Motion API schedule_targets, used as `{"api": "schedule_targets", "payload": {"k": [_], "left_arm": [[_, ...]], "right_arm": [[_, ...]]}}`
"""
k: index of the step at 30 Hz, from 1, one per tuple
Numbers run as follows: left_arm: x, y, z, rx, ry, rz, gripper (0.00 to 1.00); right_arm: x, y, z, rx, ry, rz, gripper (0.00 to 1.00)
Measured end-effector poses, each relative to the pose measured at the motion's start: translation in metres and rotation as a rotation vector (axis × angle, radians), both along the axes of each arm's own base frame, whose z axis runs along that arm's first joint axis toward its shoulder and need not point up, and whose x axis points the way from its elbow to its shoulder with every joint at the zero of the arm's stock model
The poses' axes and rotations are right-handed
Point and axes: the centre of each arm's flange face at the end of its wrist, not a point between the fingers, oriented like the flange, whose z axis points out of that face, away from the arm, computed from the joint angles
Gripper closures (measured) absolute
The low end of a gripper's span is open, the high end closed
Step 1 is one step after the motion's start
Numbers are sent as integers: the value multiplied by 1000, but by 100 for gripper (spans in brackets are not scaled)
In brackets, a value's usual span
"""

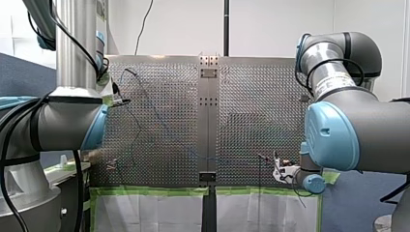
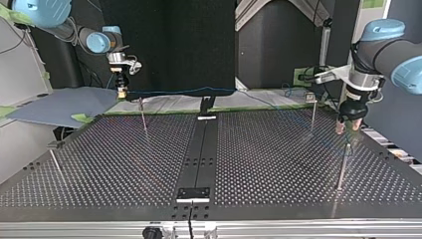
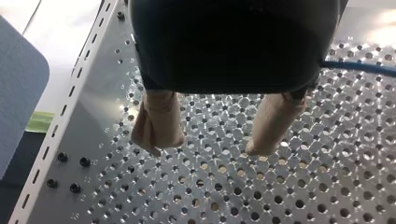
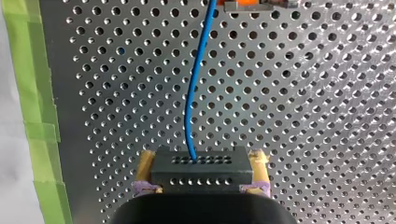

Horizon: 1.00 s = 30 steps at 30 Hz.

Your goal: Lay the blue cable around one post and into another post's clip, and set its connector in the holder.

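Observation:
My right gripper [image 4: 201, 163] is shut on a black connector block [image 4: 201, 171]. The blue cable [image 4: 195, 93] leaves the block and runs ahead over the perforated table. In the top view this gripper [image 2: 121, 90] hangs at the far left edge, and the cable [image 2: 199, 91] stretches rightwards along the far side. My left gripper [image 3: 208, 147] is open, its beige fingers [image 3: 159, 126] bare above the table, with the cable [image 3: 359, 66] passing beside it. In the top view it [image 2: 348, 125] hovers just above a thin post [image 2: 343, 164] at the right.
Further thin posts stand on the table: one near the far left [image 2: 143, 117], one at the far right [image 2: 312, 112], one at the left edge [image 2: 54, 162]. A small orange and grey part [image 4: 247, 4] lies ahead of my right gripper. Green tape [image 4: 35, 116] marks the table's edge.

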Motion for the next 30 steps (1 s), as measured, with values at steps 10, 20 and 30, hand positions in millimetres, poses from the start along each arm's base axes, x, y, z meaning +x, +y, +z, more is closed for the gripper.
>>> {"api": "schedule_targets", "payload": {"k": [10, 20, 30], "left_arm": [[-2, 7, 2, 19, 4, 22, 0], [-7, 6, 18, 53, -37, 20, 0], [-15, 6, 19, 130, 4, 43, 0]], "right_arm": [[0, 0, -1, 1, 1, 0, 100], [0, 1, -2, 2, 3, 0, 100], [0, 1, -3, 2, 3, 0, 100]]}}
